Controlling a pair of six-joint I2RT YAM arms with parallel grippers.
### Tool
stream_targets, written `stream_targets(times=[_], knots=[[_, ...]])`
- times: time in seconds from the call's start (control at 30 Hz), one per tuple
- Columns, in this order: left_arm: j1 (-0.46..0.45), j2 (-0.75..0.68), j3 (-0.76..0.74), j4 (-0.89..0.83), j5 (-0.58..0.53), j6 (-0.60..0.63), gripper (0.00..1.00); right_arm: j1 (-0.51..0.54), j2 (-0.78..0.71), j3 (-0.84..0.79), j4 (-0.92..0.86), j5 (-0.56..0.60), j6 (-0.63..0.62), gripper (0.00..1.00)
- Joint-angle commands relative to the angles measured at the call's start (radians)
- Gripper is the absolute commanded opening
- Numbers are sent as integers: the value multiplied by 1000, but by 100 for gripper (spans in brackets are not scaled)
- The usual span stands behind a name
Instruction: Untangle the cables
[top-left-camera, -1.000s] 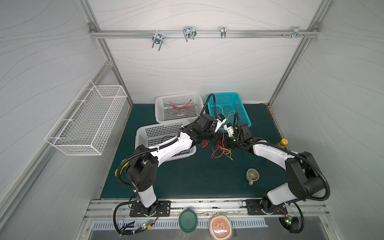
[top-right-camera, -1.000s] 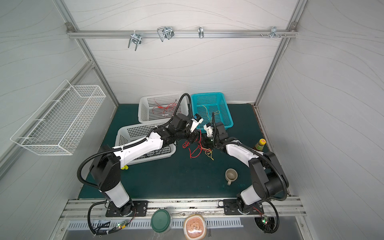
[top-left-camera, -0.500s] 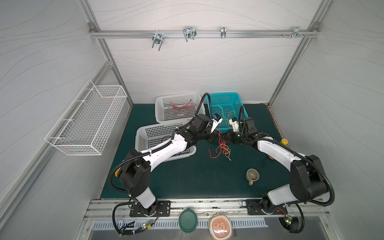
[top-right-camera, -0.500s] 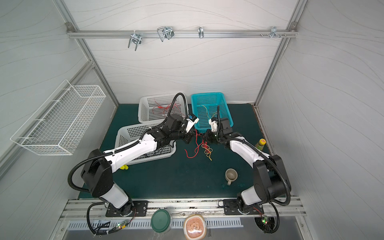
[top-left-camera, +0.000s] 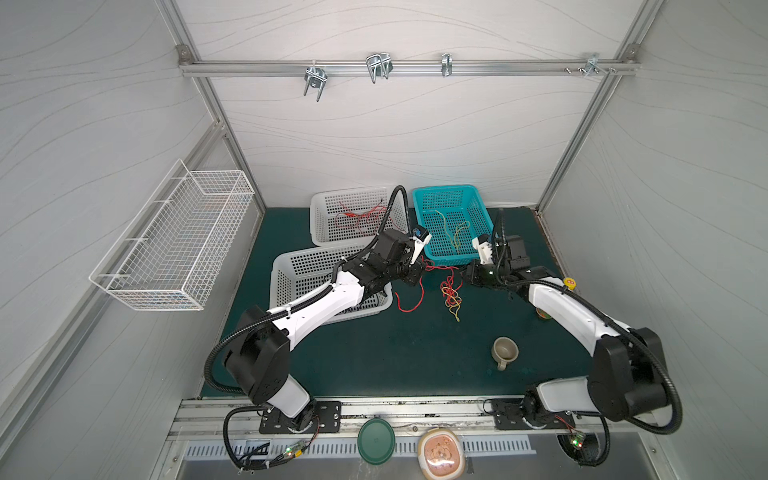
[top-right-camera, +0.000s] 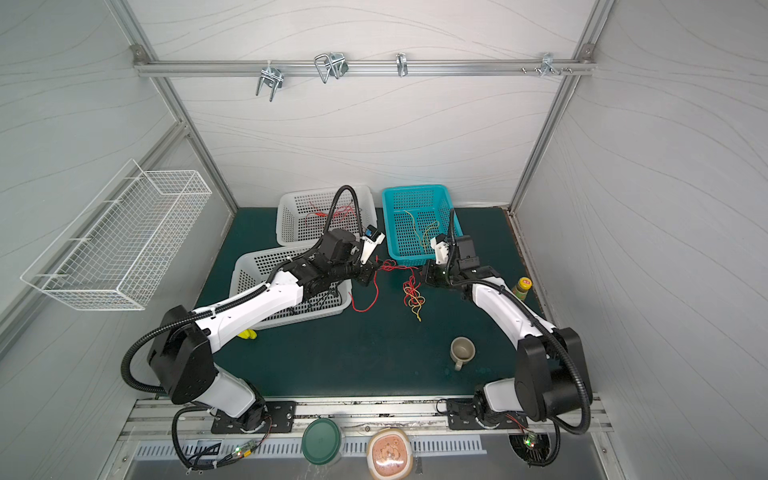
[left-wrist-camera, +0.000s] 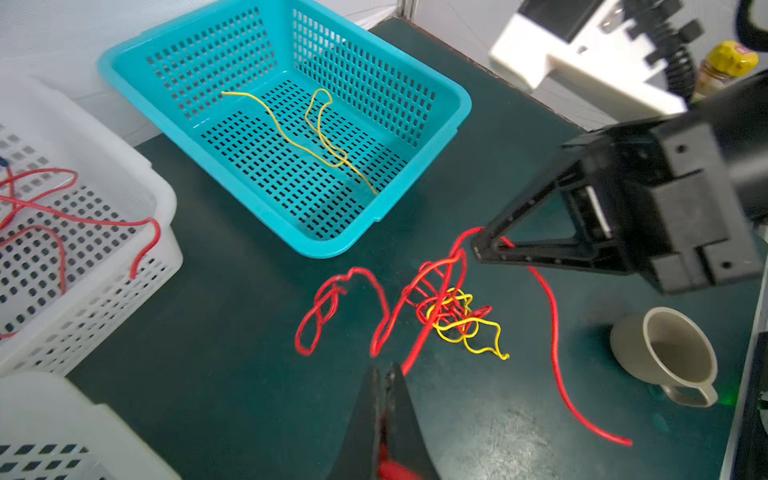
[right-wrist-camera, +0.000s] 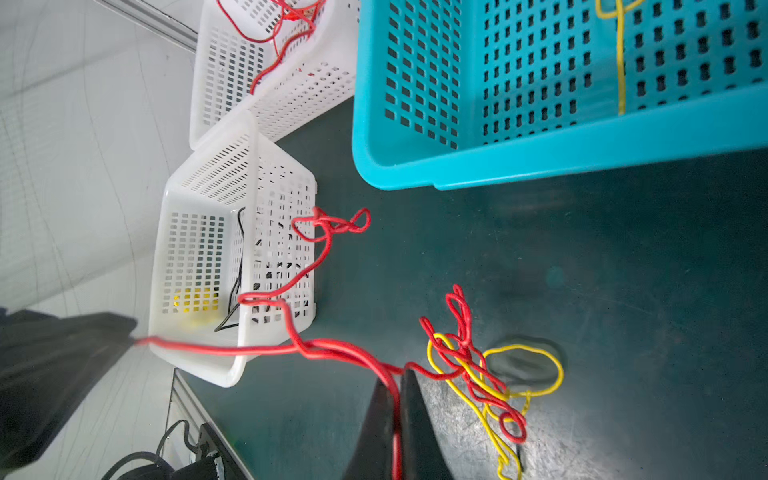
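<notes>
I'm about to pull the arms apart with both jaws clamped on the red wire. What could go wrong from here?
1. The knot of thin red and yellow wires hangs from the stretched red wire held between the shut left jaws and right jaws; pulling may cinch it tighter.
2. A loose red loop hangs close to the perforated teal plastic basket; it might snag on the rim.

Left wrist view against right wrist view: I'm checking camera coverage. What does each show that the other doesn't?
Only the left wrist view shows the mug and the yellow-capped bottle. Only the right wrist view shows the black cable inside the nearer white basket. Both show the teal basket with its yellow cable, the red-and-yellow tangle on the mat, and the right gripper shut on a red cable.
</notes>
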Motion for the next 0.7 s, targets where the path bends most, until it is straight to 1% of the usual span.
stream_targets(times=[0.0, 0.1, 0.2, 0.23, 0.3, 0.33, 0.4, 0.53, 0.67], knots=[[51, -81, -1, -62, -145, -8, 0, -69, -9, -33, -120, 233, -35, 0], [52, -90, 3, -66, -124, -6, 0, -70, 5, -43, -109, 222, -38, 0], [52, -83, 18, -54, -41, -7, 0, -70, 23, -55, -71, 182, -23, 0], [52, -80, 25, -51, -10, -9, 0, -70, 33, -55, -66, 183, -20, 2], [53, -67, 46, -54, 52, -8, 0, -71, 45, -52, -71, 202, -16, 10], [52, -61, 59, -60, 72, -7, 0, -70, 48, -52, -73, 212, -16, 12], [52, -45, 89, -83, 115, -5, 0, -71, 52, -49, -82, 245, -17, 21], [52, -29, 154, -140, 170, 1, 0, -70, 59, -44, -109, 309, -31, 31], [51, -13, 236, -212, 202, -8, 0, -68, 53, -48, -102, 302, -40, 40]])
